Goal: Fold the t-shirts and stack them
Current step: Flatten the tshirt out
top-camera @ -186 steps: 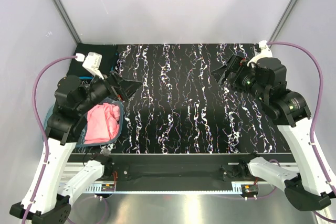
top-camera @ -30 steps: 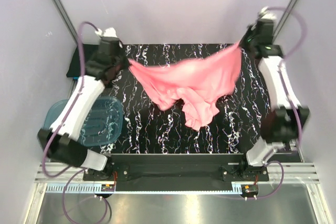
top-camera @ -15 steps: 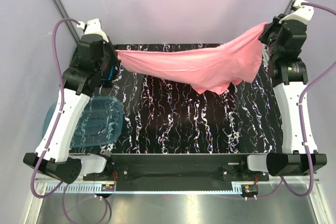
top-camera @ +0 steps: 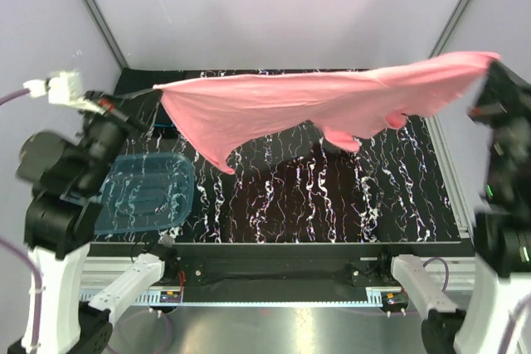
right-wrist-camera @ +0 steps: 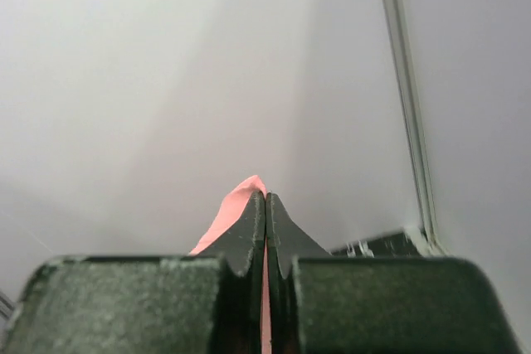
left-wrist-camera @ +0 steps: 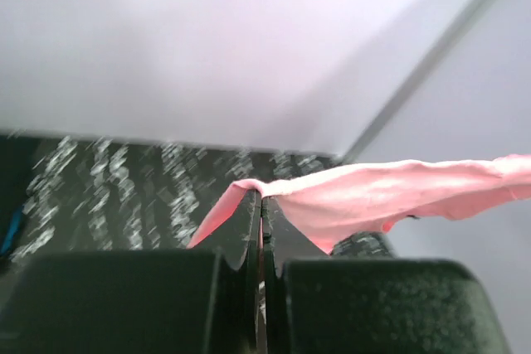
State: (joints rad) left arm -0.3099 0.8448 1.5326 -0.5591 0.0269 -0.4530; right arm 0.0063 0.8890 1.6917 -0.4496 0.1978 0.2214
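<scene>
You have the black, white-veined table [top-camera: 332, 196] filling the middle of the top view. Above its far half hangs the pink shirt [top-camera: 290, 101], off the surface and stretched out. Its long axis runs side to side across the table, from the far-left corner to the right wall. The right end sits a little higher in the top view than the left. The top edge is pulled nearly straight. The lower edge sags, with one pointed flap left of centre and a bunched fold right of centre, both hanging toward you. You cannot make out a neck label or any writing on the cloth in these views.

The blue tub [top-camera: 145, 192] sits on the table's near-left part, below and apart from the shirt's left end.

Your left gripper [top-camera: 153, 89] pinches the shirt's left corner. The left wrist view shows its fingers pressed together on the cloth [left-wrist-camera: 261, 205], with the shirt [left-wrist-camera: 373, 192] trailing off to the right. Your right gripper [top-camera: 489, 60] is blurred from above, but its wrist view shows the fingers clamped [right-wrist-camera: 265, 201] on a thin pink edge [right-wrist-camera: 236, 205].
</scene>
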